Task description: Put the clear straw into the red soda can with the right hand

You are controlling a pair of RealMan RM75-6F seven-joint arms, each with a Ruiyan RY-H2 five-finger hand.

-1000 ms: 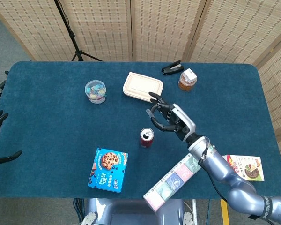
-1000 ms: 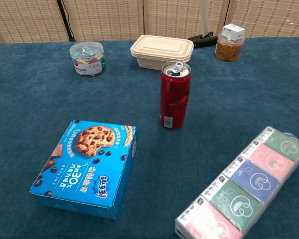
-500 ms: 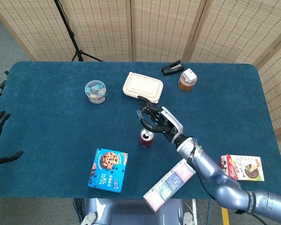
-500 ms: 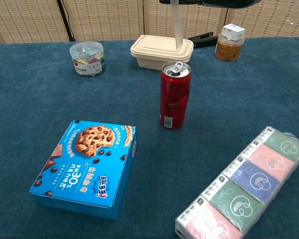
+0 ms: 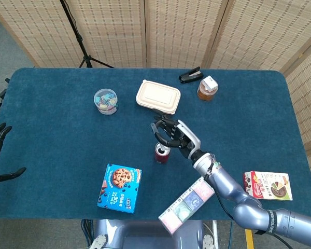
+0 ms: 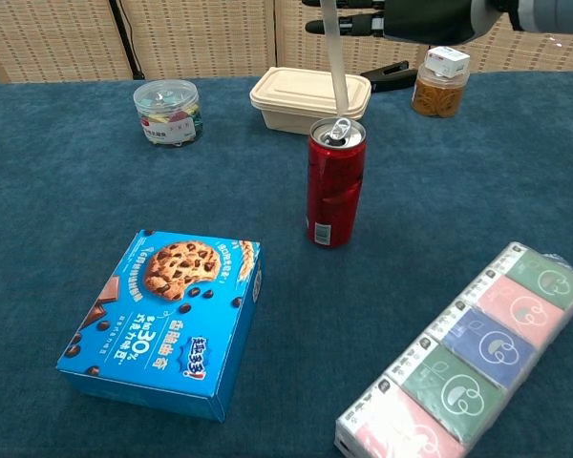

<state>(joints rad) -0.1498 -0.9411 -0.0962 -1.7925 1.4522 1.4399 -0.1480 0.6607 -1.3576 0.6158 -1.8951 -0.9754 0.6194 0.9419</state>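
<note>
The right hand (image 6: 415,14) pinches the straw (image 6: 336,59) above the can (image 6: 335,181), fingers curled round its upper end, tip right at the opening. Best to keep it upright and lower gently, clear of the tab.

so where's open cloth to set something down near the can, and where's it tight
Open: the stretch left of the red soda can, between the clip tub and the cookie box; also the right side, between the spice jar and the carton. Tight: around the can, under the right hand with its straw, near the beige lunchbox.
</note>
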